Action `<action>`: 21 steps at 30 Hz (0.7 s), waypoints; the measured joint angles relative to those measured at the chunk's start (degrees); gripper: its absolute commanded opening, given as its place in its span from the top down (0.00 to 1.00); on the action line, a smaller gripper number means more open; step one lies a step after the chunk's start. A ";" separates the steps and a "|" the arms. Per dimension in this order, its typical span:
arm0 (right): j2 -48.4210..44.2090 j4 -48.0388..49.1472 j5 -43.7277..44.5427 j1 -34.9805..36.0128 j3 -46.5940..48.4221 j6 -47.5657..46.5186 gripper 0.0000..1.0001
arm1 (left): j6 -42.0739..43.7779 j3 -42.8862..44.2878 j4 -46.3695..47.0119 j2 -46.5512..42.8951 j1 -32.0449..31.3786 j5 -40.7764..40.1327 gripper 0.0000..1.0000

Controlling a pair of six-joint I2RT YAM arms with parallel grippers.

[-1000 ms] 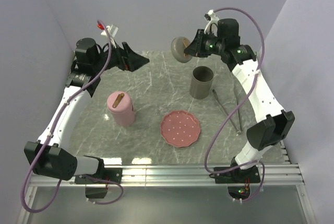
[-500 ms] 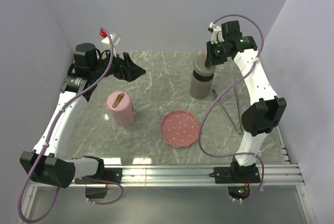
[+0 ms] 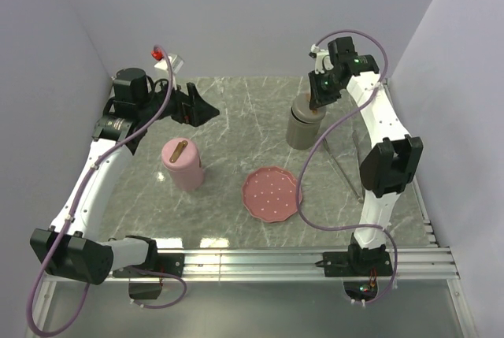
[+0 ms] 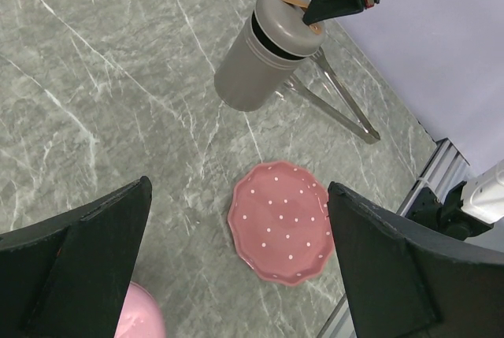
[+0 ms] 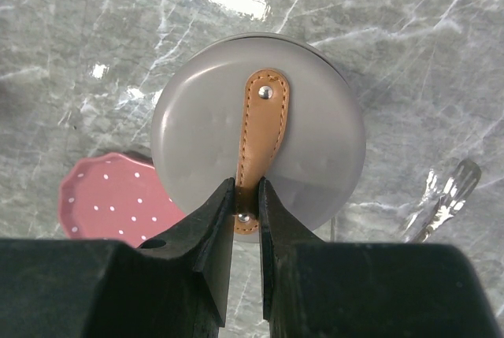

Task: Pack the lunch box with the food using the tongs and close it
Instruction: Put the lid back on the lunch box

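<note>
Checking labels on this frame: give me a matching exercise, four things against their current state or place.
Things:
1. grey lunch box
2. pink plate
3. tongs
4. left hand

States:
a. open, holding nothing
b. lid on, right hand pinching its tan strap
c. bare, nothing on it
d. lying flat beside the grey lunch box, ungripped

Pairs: 1-b, 2-c, 3-d, 4-a

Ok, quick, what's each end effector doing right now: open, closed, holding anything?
Left end effector: open, holding nothing.
Right end effector: closed on the brown strap of the grey lid.
</note>
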 measured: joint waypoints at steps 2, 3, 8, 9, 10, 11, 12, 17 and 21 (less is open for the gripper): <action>0.44 0.00 -0.02 0.00 0.00 -0.07 1.00 | 0.00 -0.15 0.00 0.00 0.02 0.00 0.01; 0.63 0.00 -0.04 0.00 0.00 -0.17 1.00 | 0.00 -0.20 0.00 0.00 0.02 0.00 0.01; 1.31 0.00 -0.11 0.02 0.07 -0.22 1.00 | 0.00 -0.39 0.00 -0.07 0.02 0.00 0.01; 1.51 0.00 -0.11 0.02 0.07 -0.22 1.00 | 0.00 -0.39 -0.02 -0.09 0.02 0.00 0.01; 1.70 0.00 -0.07 0.17 0.07 -0.22 1.00 | 0.00 -0.39 0.00 -0.13 0.02 0.00 0.01; 1.90 0.00 -0.02 0.28 0.07 -0.20 1.00 | 0.00 -0.42 -0.02 -0.22 0.02 0.00 0.01; 2.14 0.00 0.02 0.35 0.07 -0.20 1.00 | 0.00 -0.50 0.02 -0.35 0.00 0.00 0.00; 2.56 -0.04 1.07 1.11 0.07 -0.22 1.00 | 0.00 -1.20 0.02 -0.87 0.02 0.02 0.01; 2.56 0.00 2.10 1.68 0.07 -0.26 1.00 | 0.00 -1.38 0.02 -0.98 0.02 0.02 0.01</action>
